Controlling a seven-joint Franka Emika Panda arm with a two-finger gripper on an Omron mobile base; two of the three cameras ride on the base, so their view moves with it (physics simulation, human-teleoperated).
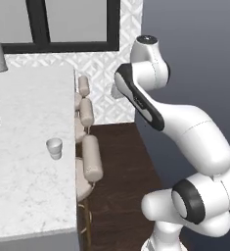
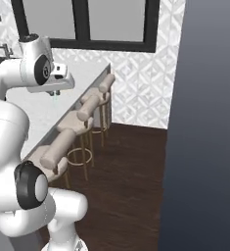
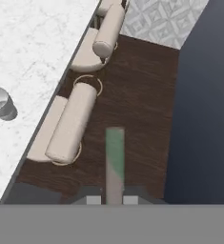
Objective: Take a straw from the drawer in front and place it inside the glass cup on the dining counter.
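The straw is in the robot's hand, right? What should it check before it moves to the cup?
1. Straw held: ok, it sticks out from between the closed fingertips in the hand view.
2. Glass cup upright: ok, standing mouth up.
3. Cup on the dining counter: ok, near the edge by the stools.
4. Gripper above the cup: not ok, it hangs over the dark floor past the stools, with the cup off to the side.
5. Straw pointing down: cannot tell.
6. Cup empty: cannot tell.
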